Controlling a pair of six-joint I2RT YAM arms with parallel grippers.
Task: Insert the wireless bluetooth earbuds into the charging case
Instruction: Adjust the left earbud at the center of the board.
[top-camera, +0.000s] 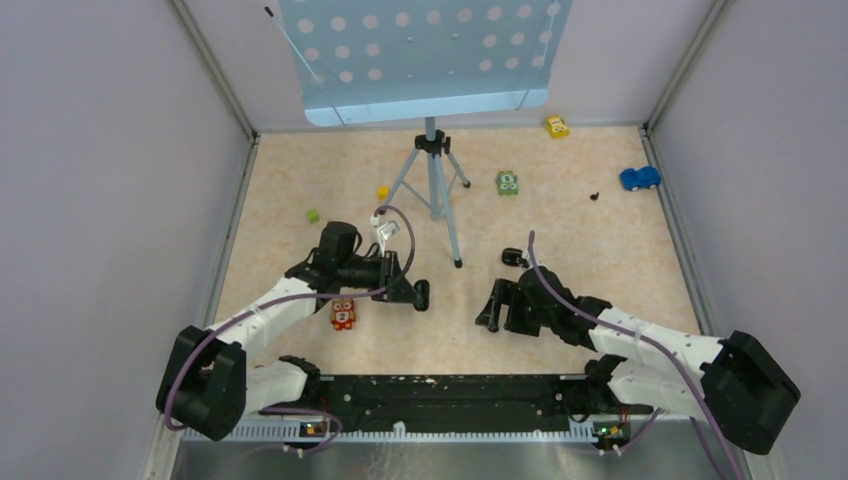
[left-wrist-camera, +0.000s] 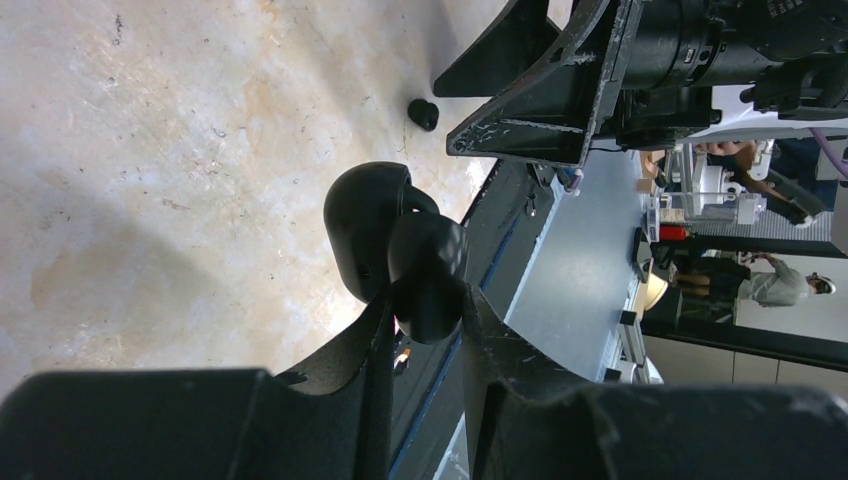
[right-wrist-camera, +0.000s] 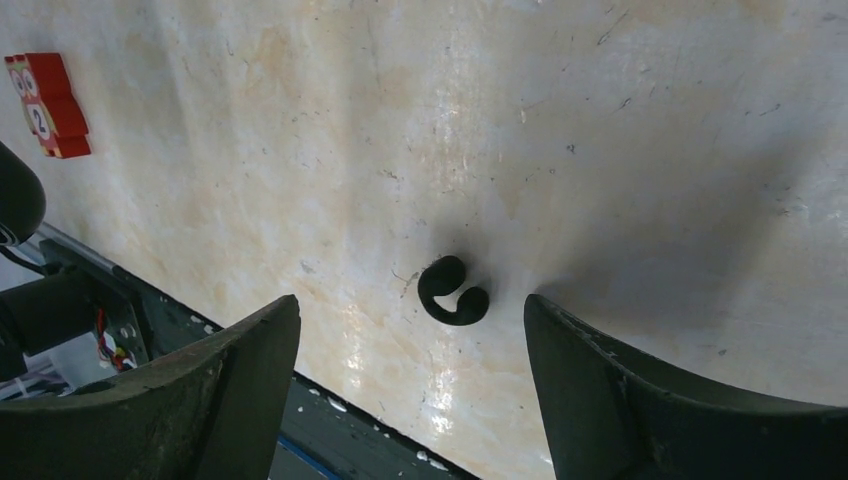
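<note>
The charging case is in my left gripper (left-wrist-camera: 427, 312) right now. It's a black, two-lobed thing and my left fingers (left-wrist-camera: 350, 352) are nearly shut, pinching its smaller lobe while the bigger one pokes out past the tips, up off the table (top-camera: 600, 270).

Over to one earbud (right-wrist-camera: 453, 292): a little black C-shaped curl lying flat on the table, right in the gap of my right gripper (right-wrist-camera: 410, 308). My right fingers (right-wrist-camera: 230, 372) are spread wide on either side of it with nothing in them, and neither one touches it. I can't tell if the tips are on the surface.

There's also a small black oval sitting on the table just beyond my right gripper, well apart from my left. From up top I can't tell how the case's lid stands.

My two grippers point at each other across the middle. A red numbered block (top-camera: 343, 314) lies just beside my left arm, a tripod (top-camera: 435, 185) stands further back, and a blue toy car (top-camera: 640, 178) is parked far off to the right.
</note>
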